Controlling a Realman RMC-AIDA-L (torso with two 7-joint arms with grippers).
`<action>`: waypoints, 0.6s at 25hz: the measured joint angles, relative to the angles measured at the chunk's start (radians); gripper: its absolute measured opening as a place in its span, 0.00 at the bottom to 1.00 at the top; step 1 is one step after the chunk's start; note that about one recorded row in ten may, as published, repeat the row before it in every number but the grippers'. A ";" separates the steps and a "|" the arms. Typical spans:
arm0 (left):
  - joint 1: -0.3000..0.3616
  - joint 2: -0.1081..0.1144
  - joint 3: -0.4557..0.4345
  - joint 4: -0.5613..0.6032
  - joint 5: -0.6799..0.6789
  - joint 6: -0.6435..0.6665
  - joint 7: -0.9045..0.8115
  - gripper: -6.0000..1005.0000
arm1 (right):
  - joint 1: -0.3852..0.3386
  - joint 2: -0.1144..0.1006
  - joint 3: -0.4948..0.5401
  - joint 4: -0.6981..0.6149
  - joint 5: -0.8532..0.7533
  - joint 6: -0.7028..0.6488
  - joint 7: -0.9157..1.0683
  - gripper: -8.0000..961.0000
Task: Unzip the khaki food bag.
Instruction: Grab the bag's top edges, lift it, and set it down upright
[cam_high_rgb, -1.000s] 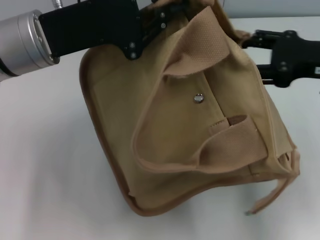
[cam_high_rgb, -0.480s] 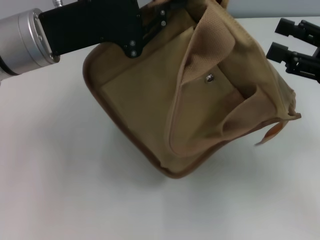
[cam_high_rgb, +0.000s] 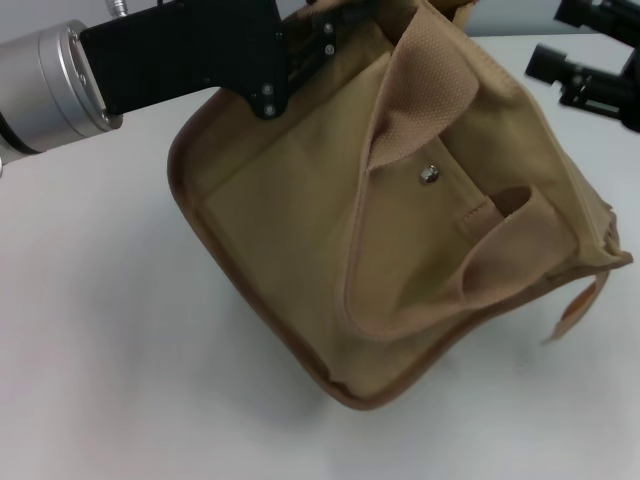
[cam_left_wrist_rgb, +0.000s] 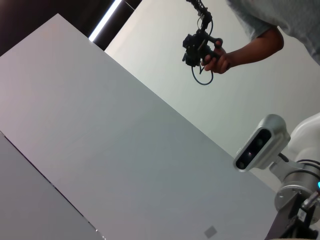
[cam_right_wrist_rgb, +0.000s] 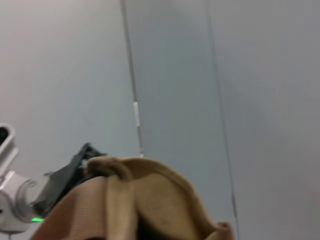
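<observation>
Head view, near to far. The white counter (cam_high_rgb: 110, 380) fills the foreground. Above it the khaki food bag (cam_high_rgb: 400, 230) hangs tilted, its brown-piped lower corner toward the camera and touching or just over the surface; which cannot be told. The front pocket with its metal snap (cam_high_rgb: 429, 174) faces the camera, one wide strap handle (cam_high_rgb: 425, 85) folded over it and a second strap loop (cam_high_rgb: 500, 255) lying across the pocket's right side. Compared with half a second ago the bag has swung slightly lower and rightward, the snap sitting lower, and the loose tab (cam_high_rgb: 580, 305) at the right edge now hangs further down. At the far edge, the left end effector (cam_high_rgb: 318, 30) is clenched on the bag's top left rim, its position unchanged. The right end effector (cam_high_rgb: 585, 50), released with fingers apart, is clear of the bag at the upper right and has drawn further up and away than before.

The left wrist view shows none of this: only wall panels, the right arm's wrist camera (cam_left_wrist_rgb: 261, 143), and a person's hand (cam_left_wrist_rgb: 217, 57) holding a black device. The right wrist view alone shows the bag's upper edge from below, with the left arm behind it.
</observation>
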 joint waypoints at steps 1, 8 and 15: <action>0.000 0.000 0.000 0.000 0.000 0.000 0.000 0.09 | 0.000 0.000 0.000 0.000 0.000 0.000 0.000 0.87; -0.001 -0.006 -0.011 -0.001 -0.002 -0.006 -0.003 0.09 | -0.016 0.005 -0.083 -0.015 -0.020 -0.039 -0.076 0.87; -0.002 -0.010 -0.011 -0.006 0.000 -0.007 -0.006 0.09 | -0.010 0.013 -0.144 -0.009 -0.042 -0.019 -0.138 0.87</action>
